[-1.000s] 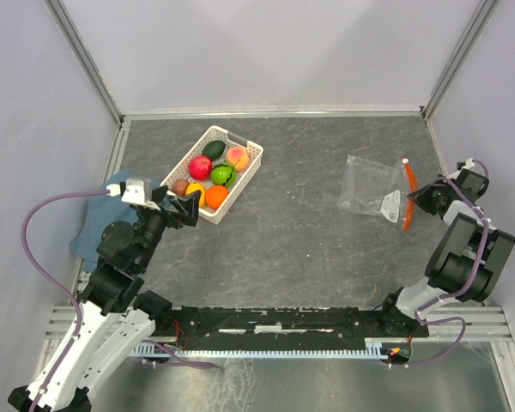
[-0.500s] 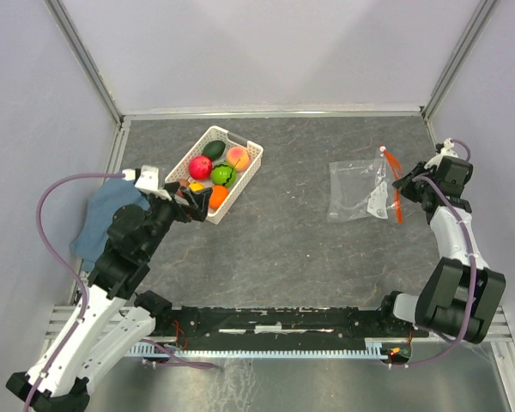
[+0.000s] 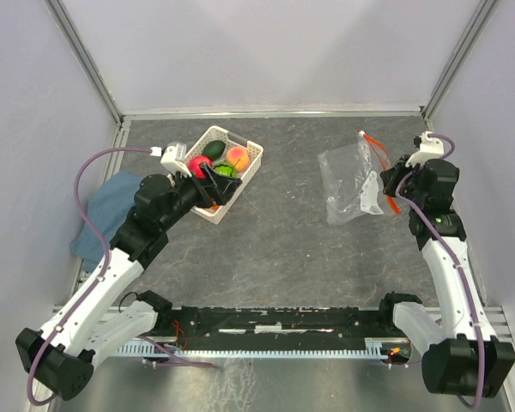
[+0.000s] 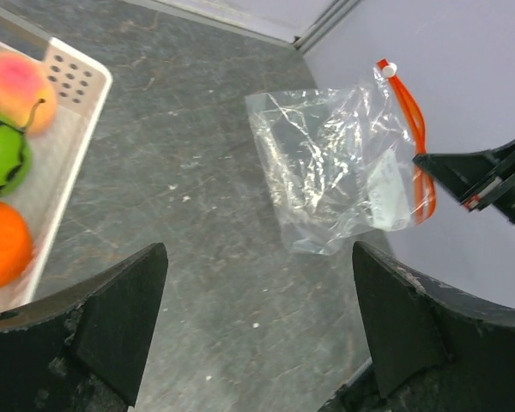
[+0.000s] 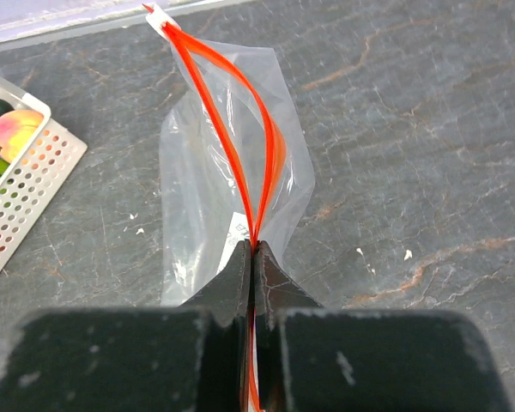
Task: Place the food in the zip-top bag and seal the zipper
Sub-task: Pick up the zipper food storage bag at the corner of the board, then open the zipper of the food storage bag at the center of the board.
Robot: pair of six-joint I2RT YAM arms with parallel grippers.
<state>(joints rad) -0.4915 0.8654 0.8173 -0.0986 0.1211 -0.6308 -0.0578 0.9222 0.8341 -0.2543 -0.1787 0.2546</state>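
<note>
The food lies in a white lattice basket: a red apple, an avocado, a peach and a green fruit show. The left wrist view shows the peach, the green one and an orange. My left gripper hangs over the basket's near right side, open and empty. My right gripper is shut on the red-orange zipper of the clear zip-top bag. The bag hangs from the strip, its mouth gaping.
A blue cloth lies left of the basket under the left arm. Metal rails and lilac walls close the table at the back and sides. Grey stone-look surface lies between the basket and the bag.
My right gripper has lifted the bag by its zipper and carried it farther back and left. My left arm has swung right, from beside the basket to over it.
</note>
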